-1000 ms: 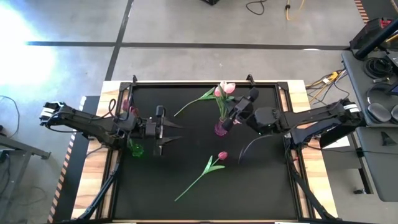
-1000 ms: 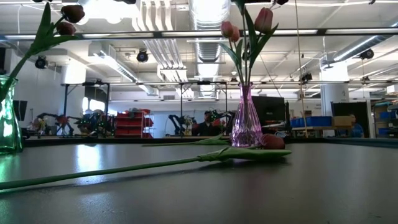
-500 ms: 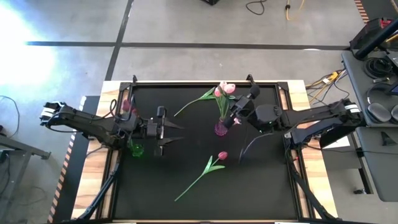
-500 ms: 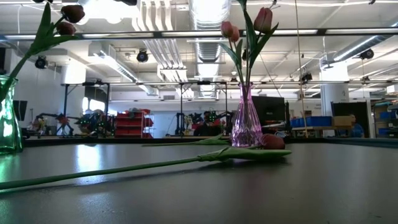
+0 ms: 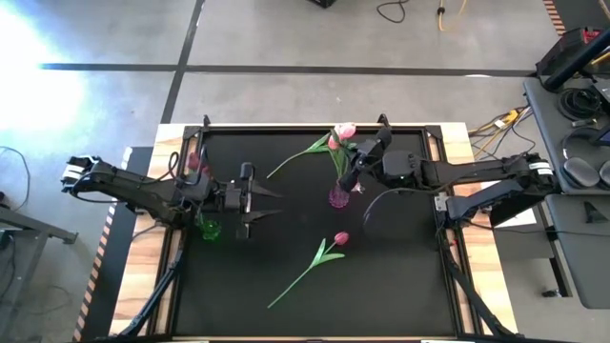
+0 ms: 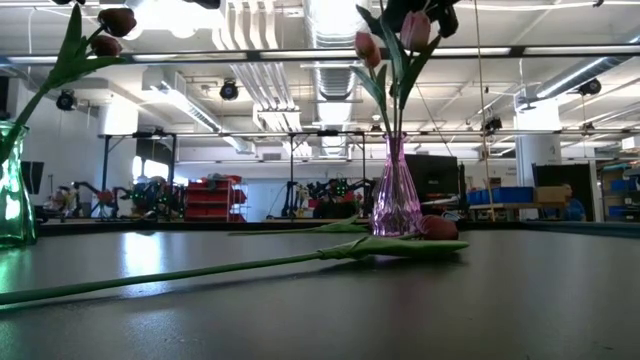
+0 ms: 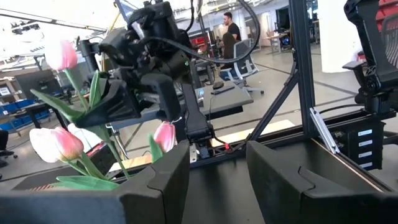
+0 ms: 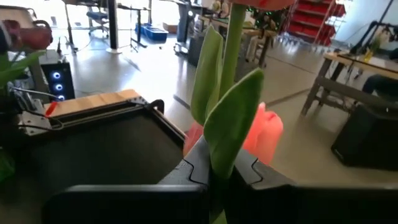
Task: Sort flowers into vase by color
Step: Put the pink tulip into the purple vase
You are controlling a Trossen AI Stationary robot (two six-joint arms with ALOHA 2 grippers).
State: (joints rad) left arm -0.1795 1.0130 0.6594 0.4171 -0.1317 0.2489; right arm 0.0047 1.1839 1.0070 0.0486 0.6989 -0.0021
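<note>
Right tool is over the pink vase, fingers together, clamped on the green stem of a tulip standing in that vase. In the right wrist view the stem and two leaves rise straight up out of the pinched fingers.

Pink vase sits toward the far middle of the black tabletop and holds pale pink tulips; in the low view their heads show near the top, with the tool dark just above.

Left tool hangs above the tabletop just beside the green vase, fingers apart, nothing in them. Green vase holds dark red tulips.

Still loose on the tabletop: one pink tulip lying near the middle with its stem running toward the near edge, and another flower lying flat beside the pink vase toward the far edge.

No readable labels or writing anywhere.
</note>
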